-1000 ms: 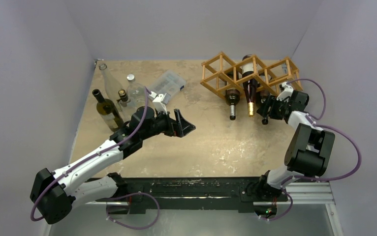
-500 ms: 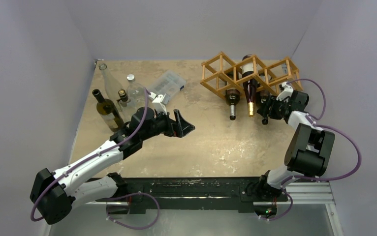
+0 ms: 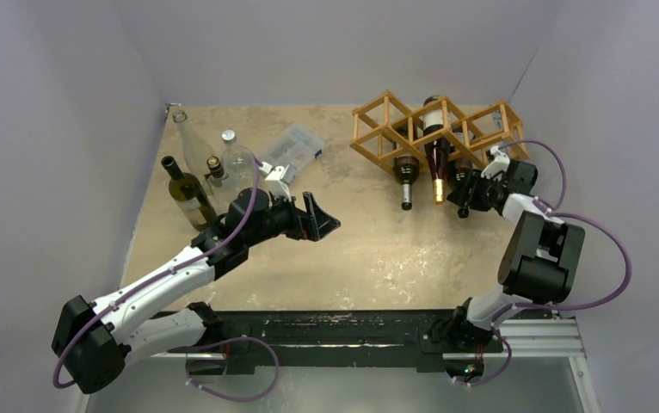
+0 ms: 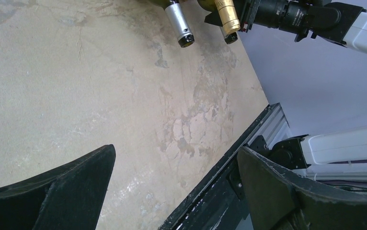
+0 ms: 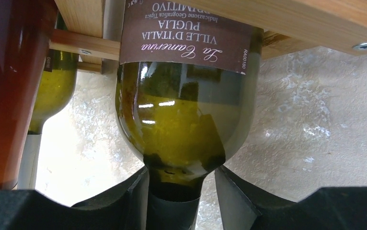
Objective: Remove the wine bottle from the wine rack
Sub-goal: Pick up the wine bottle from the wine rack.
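Almost nothing has changed in the last second. The right gripper [image 5: 179, 203] stays near the far right corner of the beige stone-look counter [image 3: 378, 249], and its elbow has leaned a little. Its black fingers [image 5: 124, 201] are closing around the neck of the dark green glass wine bottle [image 5: 184, 129] with a brown label. This bottle still lies in the right cell of the light-brown wooden lattice wine rack [image 3: 384, 127], its neck toward the near edge. I judge that the grip is not yet made and the pull has not started. The left gripper [image 3: 319, 217] hangs spread and empty over the left half of the counter, unmoved
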`<state>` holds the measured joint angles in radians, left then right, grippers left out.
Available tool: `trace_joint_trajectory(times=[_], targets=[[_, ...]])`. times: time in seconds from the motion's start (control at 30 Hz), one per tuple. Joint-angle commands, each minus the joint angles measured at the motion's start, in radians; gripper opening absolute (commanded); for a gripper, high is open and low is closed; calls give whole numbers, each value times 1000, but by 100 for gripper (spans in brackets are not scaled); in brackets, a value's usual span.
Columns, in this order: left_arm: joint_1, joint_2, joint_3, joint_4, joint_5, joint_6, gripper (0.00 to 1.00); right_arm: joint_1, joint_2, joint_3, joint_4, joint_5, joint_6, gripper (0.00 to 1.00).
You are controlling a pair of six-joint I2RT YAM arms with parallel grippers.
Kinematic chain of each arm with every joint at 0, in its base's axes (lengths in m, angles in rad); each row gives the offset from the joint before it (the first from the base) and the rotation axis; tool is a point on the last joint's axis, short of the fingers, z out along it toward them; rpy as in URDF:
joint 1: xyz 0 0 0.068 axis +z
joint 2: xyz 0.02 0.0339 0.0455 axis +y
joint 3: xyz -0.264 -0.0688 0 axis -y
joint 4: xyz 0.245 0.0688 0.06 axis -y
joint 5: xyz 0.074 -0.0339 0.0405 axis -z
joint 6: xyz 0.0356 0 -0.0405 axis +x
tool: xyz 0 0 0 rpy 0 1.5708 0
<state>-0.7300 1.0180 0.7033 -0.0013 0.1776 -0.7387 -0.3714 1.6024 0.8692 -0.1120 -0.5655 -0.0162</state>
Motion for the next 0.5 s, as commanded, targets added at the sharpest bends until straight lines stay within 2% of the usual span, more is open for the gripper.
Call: trace_joint_trajectory(times=[0.0, 0.23, 0.47], targets=[[-7, -24, -13, 46, -10, 8, 100, 4, 2, 21, 9, -24, 9, 52], [-7, -23, -14, 46, -10, 8, 100, 4, 2, 23, 8, -30, 9, 45], [-7, -25, -16, 47, -12, 7, 100, 3, -22, 25, 6, -41, 7, 19]])
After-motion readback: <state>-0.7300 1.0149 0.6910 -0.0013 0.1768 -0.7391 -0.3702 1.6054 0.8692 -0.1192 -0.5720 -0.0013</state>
